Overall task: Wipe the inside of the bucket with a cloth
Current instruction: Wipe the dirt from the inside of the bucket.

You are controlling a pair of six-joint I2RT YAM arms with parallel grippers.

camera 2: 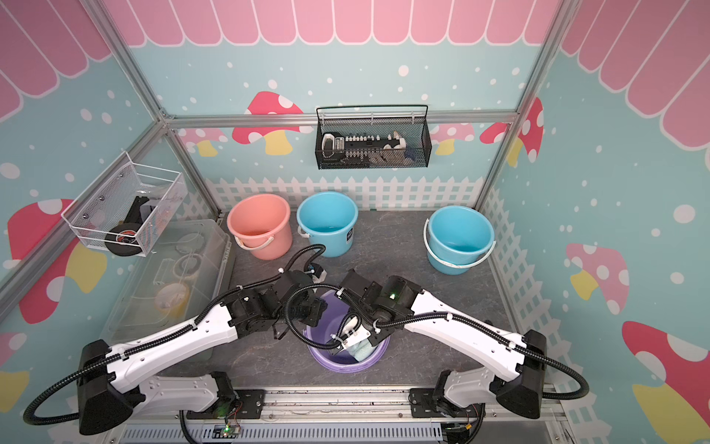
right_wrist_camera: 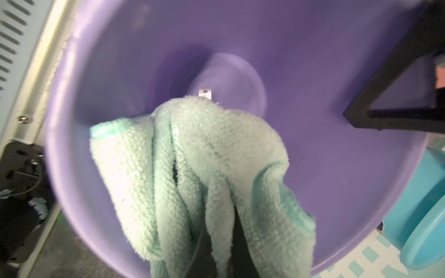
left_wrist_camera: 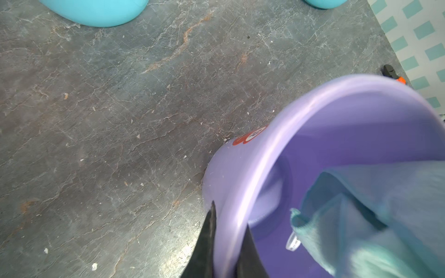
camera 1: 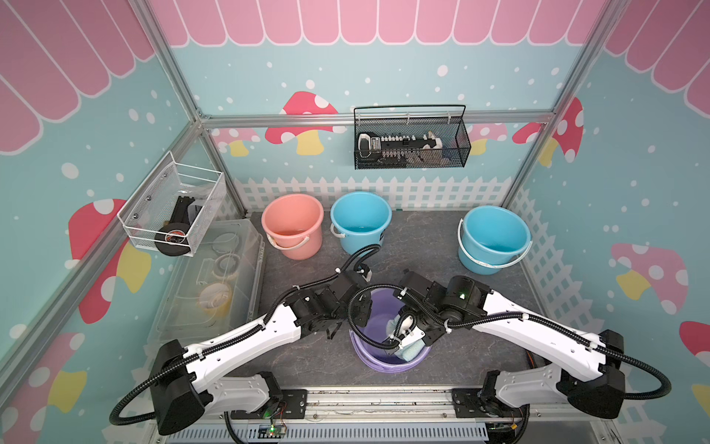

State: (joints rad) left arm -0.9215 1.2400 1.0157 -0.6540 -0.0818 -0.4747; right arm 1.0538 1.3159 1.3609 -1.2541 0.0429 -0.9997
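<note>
Both top views are bright, evenly lit and sharp, with only faint shadows on the table and walls splayed by the wide lens. In the wrist views the bucket rim smears with blur. The cloth is washed out pale close up.

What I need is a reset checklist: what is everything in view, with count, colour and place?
table: 1, grey marbled, middle of the cell
purple bucket: 1, purple, front middle of table
cloth: 1, pale aqua-green, inside purple bucket
blue buckets: 2, blue, back middle and back right
pink bucket: 1, salmon pink, back left
black wire basket: 1, black, back wall
white wire basket: 1, white, left wall, holds black roll
clear box: 1, transparent, left of table
left tool: 1, black, shut on purple bucket's rim
right tool: 1, black, shut on cloth
</note>
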